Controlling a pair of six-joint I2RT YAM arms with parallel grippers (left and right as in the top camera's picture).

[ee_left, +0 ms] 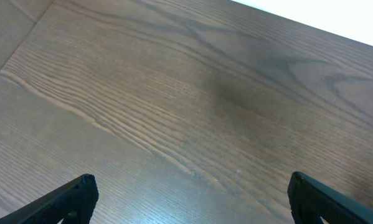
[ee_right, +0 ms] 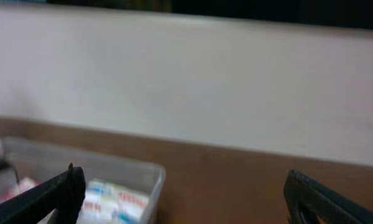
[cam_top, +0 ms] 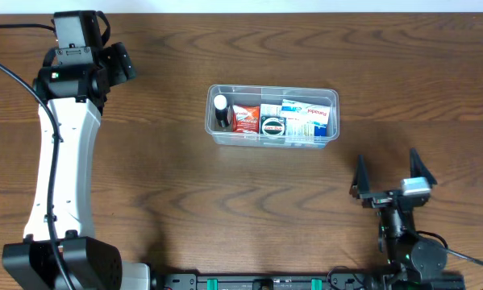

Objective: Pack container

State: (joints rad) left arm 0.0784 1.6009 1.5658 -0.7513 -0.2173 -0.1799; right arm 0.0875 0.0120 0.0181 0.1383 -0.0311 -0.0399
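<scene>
The container [cam_top: 331, 97], a clear plastic tub, stands at the table's middle in the overhead view. Inside it lie a dark bottle with a white cap [cam_top: 221, 111], a red packet [cam_top: 245, 118], a round tin [cam_top: 272, 126] and white-and-blue boxes [cam_top: 310, 119]. My right gripper [cam_top: 389, 171] hovers open, nothing in it, near the front right, below the tub's right end. In the right wrist view the container's corner [ee_right: 156, 176] shows at lower left, the right gripper [ee_right: 185, 183] wide open. My left gripper [cam_top: 120, 63] is at the far left; the left gripper [ee_left: 189, 186] is open over bare wood.
The white left arm [cam_top: 60, 153] runs along the left side from the front edge to the back. A pale wall [ee_right: 186, 81] rises beyond the table's far edge. Dark wood table [cam_top: 185, 209] surrounds the tub.
</scene>
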